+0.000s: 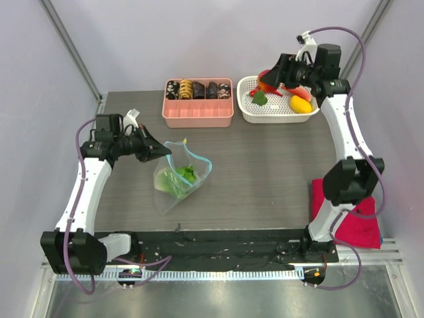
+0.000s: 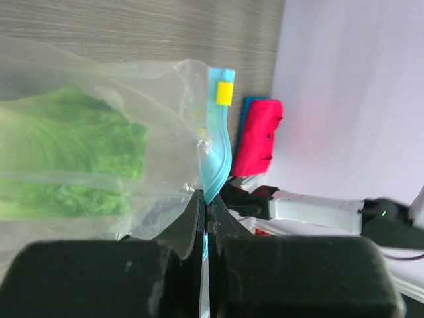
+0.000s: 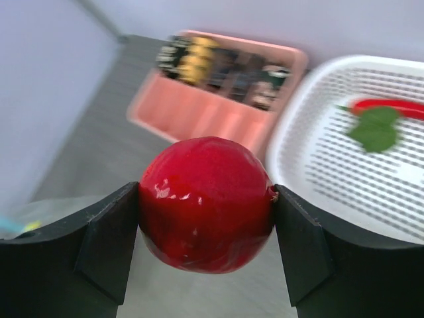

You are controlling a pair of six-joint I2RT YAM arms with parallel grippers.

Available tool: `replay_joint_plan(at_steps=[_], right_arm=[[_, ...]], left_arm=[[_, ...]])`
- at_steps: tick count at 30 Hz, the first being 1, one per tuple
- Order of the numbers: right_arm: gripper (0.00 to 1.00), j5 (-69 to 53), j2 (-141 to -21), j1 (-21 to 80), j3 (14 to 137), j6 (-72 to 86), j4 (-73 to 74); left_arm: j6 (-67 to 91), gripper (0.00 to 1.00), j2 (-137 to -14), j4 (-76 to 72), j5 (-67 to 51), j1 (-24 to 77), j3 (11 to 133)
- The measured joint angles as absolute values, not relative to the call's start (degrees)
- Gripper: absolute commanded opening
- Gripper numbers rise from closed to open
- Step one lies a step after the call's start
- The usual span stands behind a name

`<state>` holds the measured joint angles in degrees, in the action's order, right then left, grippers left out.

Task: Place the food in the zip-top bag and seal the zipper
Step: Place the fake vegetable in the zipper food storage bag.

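Note:
The clear zip-top bag (image 1: 173, 189) lies on the table at the left with its mouth up, green lettuce (image 1: 185, 175) inside. My left gripper (image 1: 158, 154) is shut on the bag's upper edge. The left wrist view shows the fingers (image 2: 207, 199) pinching the light-blue zipper (image 2: 218, 149) below its yellow slider (image 2: 224, 93), with the lettuce (image 2: 66, 152) behind the plastic. My right gripper (image 1: 271, 79) hovers over the white basket's left end, shut on a red tomato (image 3: 207, 202), one finger on each side.
The white lattice basket (image 1: 275, 120) at the back right holds a red chili (image 3: 391, 106), a green leaf (image 1: 260, 98) and a yellow piece (image 1: 301, 104). A pink compartment tray (image 1: 197, 120) with dark rolls stands left of it. A red cloth (image 1: 361, 222) lies by the right arm's base.

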<state>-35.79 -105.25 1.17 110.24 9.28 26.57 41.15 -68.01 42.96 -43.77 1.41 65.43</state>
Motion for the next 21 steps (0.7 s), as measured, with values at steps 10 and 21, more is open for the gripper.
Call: replay_joint_plan(at_steps=[10,21], right_arm=[[0.01,-43.92,-87.85,24.43,92.31,14.85,21.58],[0.01,-37.82,-91.11,38.06,87.74,11.49,25.32]], left_arm=[[44.91,0.0,-69.76,37.58,-50.11,0.84,65.32],[46.52,0.0,-69.73,34.35,-54.26,0.62,63.51]])
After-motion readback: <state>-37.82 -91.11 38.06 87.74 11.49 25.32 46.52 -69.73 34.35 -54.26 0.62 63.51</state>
